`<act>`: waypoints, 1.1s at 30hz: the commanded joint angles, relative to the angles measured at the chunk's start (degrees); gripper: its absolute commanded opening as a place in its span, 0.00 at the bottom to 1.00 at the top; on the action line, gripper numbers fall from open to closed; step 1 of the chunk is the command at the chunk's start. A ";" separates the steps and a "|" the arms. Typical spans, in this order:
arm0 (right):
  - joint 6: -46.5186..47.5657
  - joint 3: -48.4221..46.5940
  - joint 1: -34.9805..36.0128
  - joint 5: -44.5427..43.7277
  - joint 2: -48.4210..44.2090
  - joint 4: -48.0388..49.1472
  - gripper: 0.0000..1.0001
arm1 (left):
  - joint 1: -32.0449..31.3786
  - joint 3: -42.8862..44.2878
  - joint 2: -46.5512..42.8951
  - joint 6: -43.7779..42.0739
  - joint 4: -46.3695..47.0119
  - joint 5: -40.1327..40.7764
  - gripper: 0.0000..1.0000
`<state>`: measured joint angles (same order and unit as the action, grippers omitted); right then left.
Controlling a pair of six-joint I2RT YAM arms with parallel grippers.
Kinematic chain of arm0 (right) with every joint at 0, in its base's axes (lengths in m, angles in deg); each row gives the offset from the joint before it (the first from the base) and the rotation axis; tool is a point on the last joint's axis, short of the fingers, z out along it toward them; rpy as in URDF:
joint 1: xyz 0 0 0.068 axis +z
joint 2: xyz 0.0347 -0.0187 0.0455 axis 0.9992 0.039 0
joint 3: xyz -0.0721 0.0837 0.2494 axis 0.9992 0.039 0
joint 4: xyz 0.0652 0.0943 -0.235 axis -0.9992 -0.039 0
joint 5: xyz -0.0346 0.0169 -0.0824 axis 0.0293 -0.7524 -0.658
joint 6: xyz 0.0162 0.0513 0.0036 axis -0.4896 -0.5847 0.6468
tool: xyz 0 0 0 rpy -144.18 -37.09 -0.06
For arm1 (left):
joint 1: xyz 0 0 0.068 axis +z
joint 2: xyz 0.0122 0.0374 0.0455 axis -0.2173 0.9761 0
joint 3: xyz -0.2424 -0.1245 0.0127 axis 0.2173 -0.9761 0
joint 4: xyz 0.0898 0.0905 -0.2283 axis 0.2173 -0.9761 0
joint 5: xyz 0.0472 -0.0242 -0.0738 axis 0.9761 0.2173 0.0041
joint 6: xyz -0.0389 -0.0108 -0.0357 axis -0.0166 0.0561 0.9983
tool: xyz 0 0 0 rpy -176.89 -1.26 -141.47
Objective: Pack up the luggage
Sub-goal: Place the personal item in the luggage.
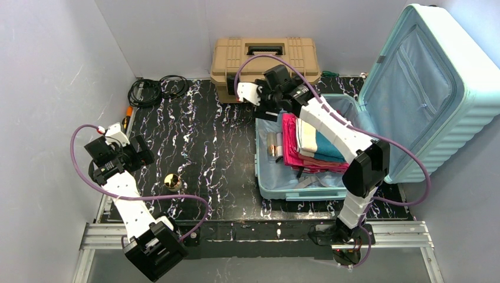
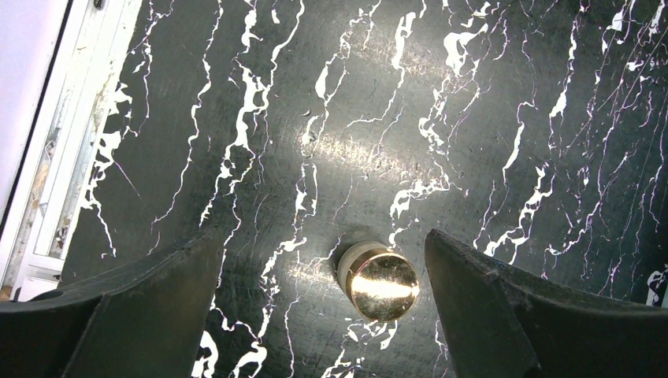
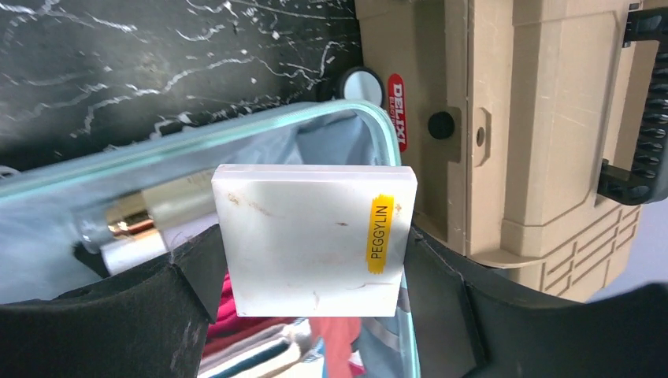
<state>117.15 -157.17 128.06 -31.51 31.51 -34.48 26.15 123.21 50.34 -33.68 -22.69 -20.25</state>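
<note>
The right gripper (image 3: 311, 272) has its 2 fingers (image 3: 118, 323) clamped on the opposite side edges of a flat white block (image 3: 307, 236) with a yellow label. The wide face stays clear of the pads, probably so it can go down flat. Directly beneath the fingers is the far corner of the luggage (image 1: 301, 193), which lies open on the table (image 2: 236, 118) with its lid standing upright along the right side. Below and just behind the block, a pale tube with a gold band (image 3: 130, 220) lies against the shell wall. Nearer the wrist, folded clothes (image 1: 312, 144) fill the middle, so this corner looks like the remaining gap. Just beyond the fingertips, outside the shell, stands the tan toolbox (image 3: 543, 118).

The left gripper (image 2: 323, 315) hovers with its 2 fingers spread wide and holding nothing. Between and below them a small gold-capped item (image 2: 384, 285) stands on the table, closer to 1 finger than the other. That pose suits a straight descent to pick it up next.
</note>
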 commanded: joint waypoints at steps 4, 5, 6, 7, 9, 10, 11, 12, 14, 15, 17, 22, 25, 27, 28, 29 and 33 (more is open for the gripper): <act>11.21 0.06 -4.92 5.58 5.86 2.90 0.70 | 0.59 0.06 -0.43 0.00 -1.44 -1.45 0.98; 12.24 0.17 -5.14 5.58 6.77 2.93 0.70 | 0.61 0.06 -0.45 0.01 -1.49 -1.45 0.98; 13.17 0.35 -5.29 5.32 7.73 2.86 0.70 | 0.65 0.06 -0.45 0.00 -1.53 -1.45 0.98; 13.87 0.59 -5.38 4.96 8.55 2.90 0.70 | 0.75 0.02 -0.52 -0.05 -1.57 -1.45 0.98; 14.63 1.20 -5.67 4.43 9.86 3.62 0.70 | 0.93 -0.07 -0.59 -0.10 -1.53 -1.45 0.98; 15.01 1.47 -5.91 4.34 10.46 4.03 0.70 | 0.97 -0.11 -0.55 -0.15 -1.45 -1.45 0.98; 15.22 1.73 -6.20 4.32 10.92 4.61 0.70 | 1.02 -0.11 -0.50 -0.24 -1.44 -1.52 0.98; 15.48 2.08 -6.39 4.12 11.48 5.30 0.70 | 1.03 -0.11 -0.46 -0.24 -1.50 -1.58 0.98; 15.97 3.04 -6.84 4.14 12.09 6.85 0.70 | 1.12 -0.03 -0.21 -0.11 -1.53 -1.71 0.98; 16.48 3.57 -6.94 4.02 12.38 8.03 0.70 | 1.12 -0.02 -0.13 -0.08 -1.53 -1.77 0.98; 17.34 4.65 -6.90 3.96 13.09 9.27 0.70 | 1.12 0.06 0.05 -0.12 -1.60 -1.89 0.98; 18.36 5.91 -6.90 2.48 15.28 10.16 0.71 | 1.44 -0.10 -0.18 -0.17 -1.62 -1.88 0.98; 18.68 7.36 -6.98 1.94 15.82 11.81 0.72 | 1.53 -0.05 0.10 -0.20 -1.66 -2.13 0.98; 18.58 7.84 -6.99 1.89 16.29 12.72 0.72 | 1.56 0.14 0.44 -0.16 -1.78 -2.31 0.98; 18.49 7.80 -7.03 1.78 16.57 12.85 0.72 | 1.56 0.18 0.50 -0.10 -1.79 -2.31 0.98; 18.31 7.79 -7.03 1.49 16.83 13.05 0.72 | 1.56 0.18 0.47 -0.12 -1.79 -2.33 0.98; 18.03 7.87 -7.24 1.06 18.06 13.39 0.73 | 1.65 0.07 0.27 -0.23 -1.79 -2.41 0.98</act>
<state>134.37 -149.85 121.00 -29.50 48.58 -24.36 27.41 123.21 50.62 -33.71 -22.96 -21.21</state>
